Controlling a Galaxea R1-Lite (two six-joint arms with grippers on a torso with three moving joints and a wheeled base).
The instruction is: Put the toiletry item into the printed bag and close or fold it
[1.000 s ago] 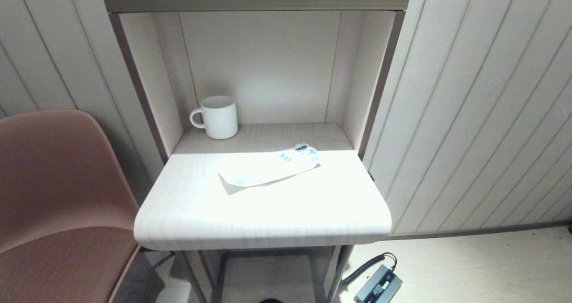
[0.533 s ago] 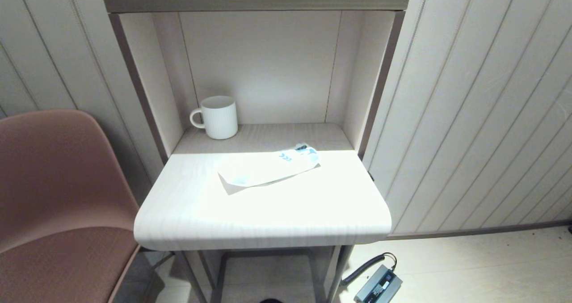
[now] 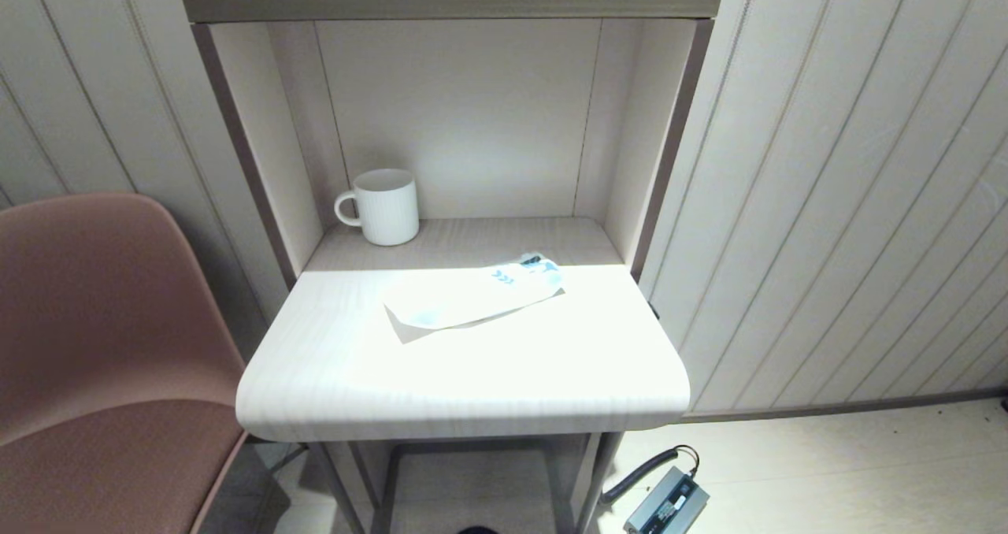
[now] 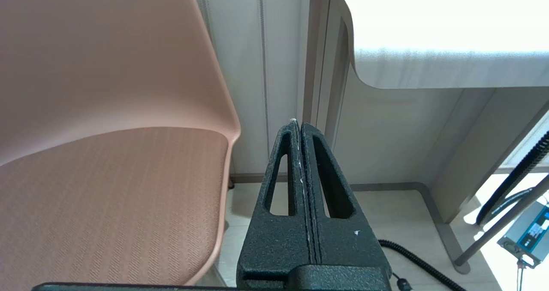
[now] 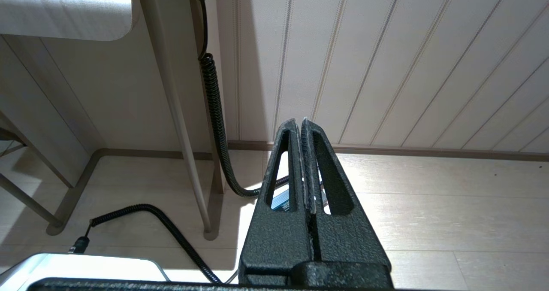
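Printed bag: I am seeing the printed bag lying flat on the white desk top, near the back and a little toward the right. It is a thin white pouch, and I can almost see through it. The blue-teal leaf print is sitting at its far right end. The bag is lying slanted, with the printed end farther back than the plain end.

Toiletry item: I am not able to tell where the little white stick is. A pale blue patch is showing through the bag near its plain end, but I cannot say what it is.

Left claw: my left gripper is held out nearly level, at about the height of the desk top, between the pink chair and the desk's side. Its two black fingers are pressing flat together, and nothing is between them. It is touching nothing.

Right claw: my right gripper is held out at about that height too, above the floor to the right of the desk, pointing at the striped wall. Its fingers are squeezed tight together and are holding nothing.

Mug: a white ribbed mug is standing upright in the back left corner of the shelf nook, well apart from the bag.

Floor: a black curly cable is hanging down beside the desk leg.
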